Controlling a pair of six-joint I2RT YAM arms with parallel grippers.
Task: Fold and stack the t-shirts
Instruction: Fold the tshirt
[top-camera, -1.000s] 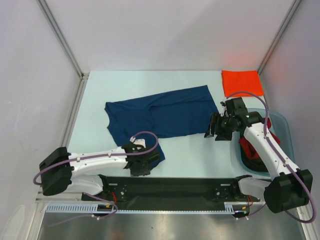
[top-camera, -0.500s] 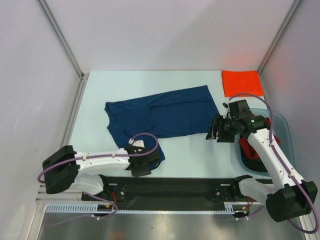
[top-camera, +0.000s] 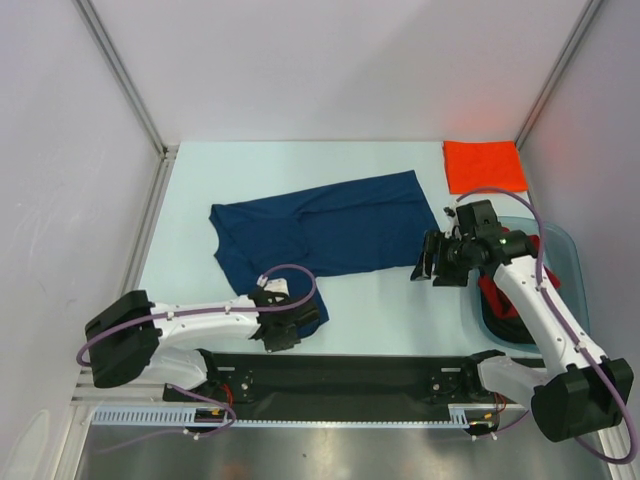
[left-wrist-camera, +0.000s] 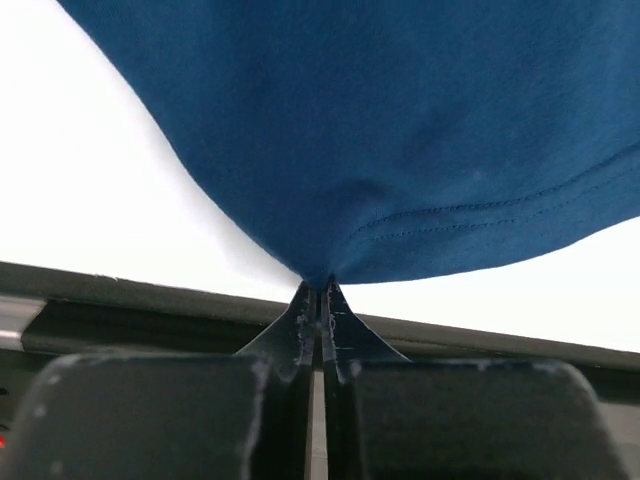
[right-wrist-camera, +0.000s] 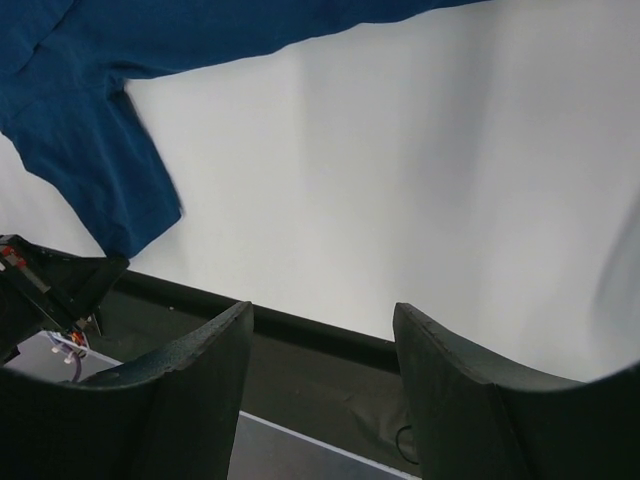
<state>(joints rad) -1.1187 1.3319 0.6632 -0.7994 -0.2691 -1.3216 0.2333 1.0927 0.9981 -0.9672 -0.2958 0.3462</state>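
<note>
**Near hem pinched, right end free**

Your left fingers (left-wrist-camera: 305, 325) clamp the near-left hem corner of the navy shirt (top-camera: 330, 225). It runs long across the worktop (top-camera: 390, 300) toward far right. Your right fingers (right-wrist-camera: 185, 400) stand wide, empty, just right of it.

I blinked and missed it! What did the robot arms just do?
The left gripper pinched shut on the near corner of the blue shirt. The right gripper barely shifted and is open and empty. The blue shirt and the orange shirt stayed put.
</note>
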